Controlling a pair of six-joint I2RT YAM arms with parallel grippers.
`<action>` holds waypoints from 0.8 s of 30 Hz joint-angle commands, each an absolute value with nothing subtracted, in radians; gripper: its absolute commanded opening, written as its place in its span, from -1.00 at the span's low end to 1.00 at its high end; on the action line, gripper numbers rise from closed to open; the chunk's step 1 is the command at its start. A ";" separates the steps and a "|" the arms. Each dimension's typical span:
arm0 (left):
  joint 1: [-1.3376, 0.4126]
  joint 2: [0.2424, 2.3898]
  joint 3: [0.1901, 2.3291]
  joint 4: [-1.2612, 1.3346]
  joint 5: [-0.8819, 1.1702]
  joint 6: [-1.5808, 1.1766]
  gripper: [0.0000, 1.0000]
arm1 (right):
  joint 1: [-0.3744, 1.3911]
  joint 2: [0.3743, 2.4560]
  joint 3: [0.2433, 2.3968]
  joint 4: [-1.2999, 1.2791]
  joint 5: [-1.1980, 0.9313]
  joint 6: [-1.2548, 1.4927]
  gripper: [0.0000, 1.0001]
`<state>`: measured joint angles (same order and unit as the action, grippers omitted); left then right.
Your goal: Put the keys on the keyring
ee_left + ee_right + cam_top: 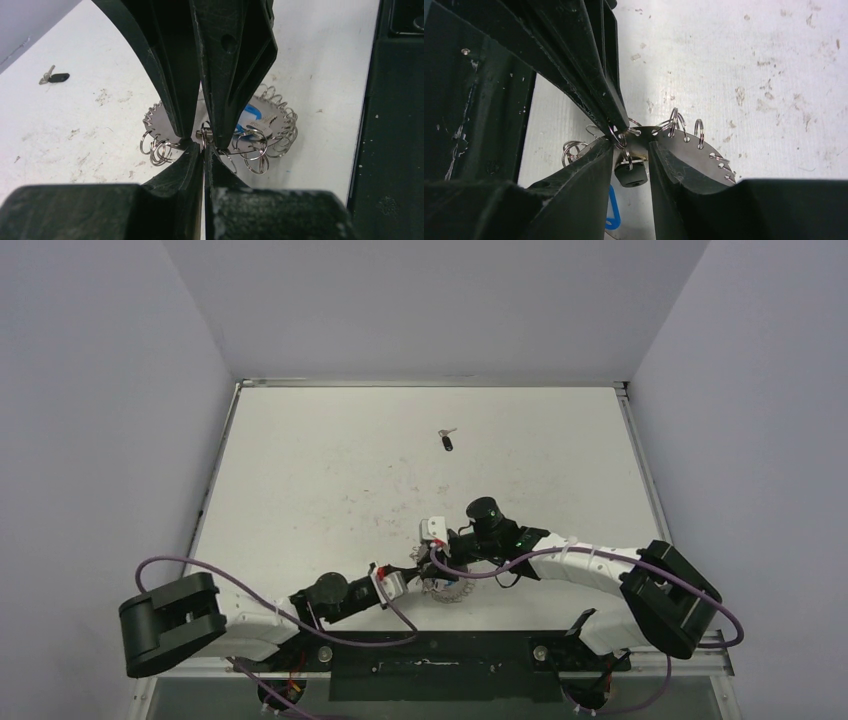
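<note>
The keyring [450,592] is a silvery disc with small wire loops round its rim, lying near the table's front edge. My left gripper [204,147] is shut on one loop at the keyring's [157,120] near rim. My right gripper [631,147] stands over the keyring [694,150] with its jaws apart. One black-headed key [630,175] sits between them, a small loop at its head, with a gap on its right side. A second black-headed key [446,441] lies alone far back on the table, also seen from the left wrist [56,78].
A blue-headed key [245,122] lies on the keyring's right part. The black front rail [430,652] runs just behind the arms' bases. White walls close in the table [330,470] on the left, right and back.
</note>
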<state>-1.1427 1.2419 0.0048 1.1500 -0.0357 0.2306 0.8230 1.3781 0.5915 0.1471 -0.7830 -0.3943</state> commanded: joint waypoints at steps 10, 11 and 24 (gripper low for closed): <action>-1.144 0.813 -0.038 0.755 -0.007 0.243 -1.00 | 0.819 1.342 0.571 0.334 -0.913 -0.397 -0.54; -1.144 0.815 -0.038 0.759 -0.007 0.244 -1.00 | 0.819 1.342 0.571 0.348 -0.914 -0.389 -0.54; -1.144 0.830 -0.038 0.803 -0.022 0.245 -1.00 | 0.828 1.353 0.564 0.358 -0.977 -0.389 -0.59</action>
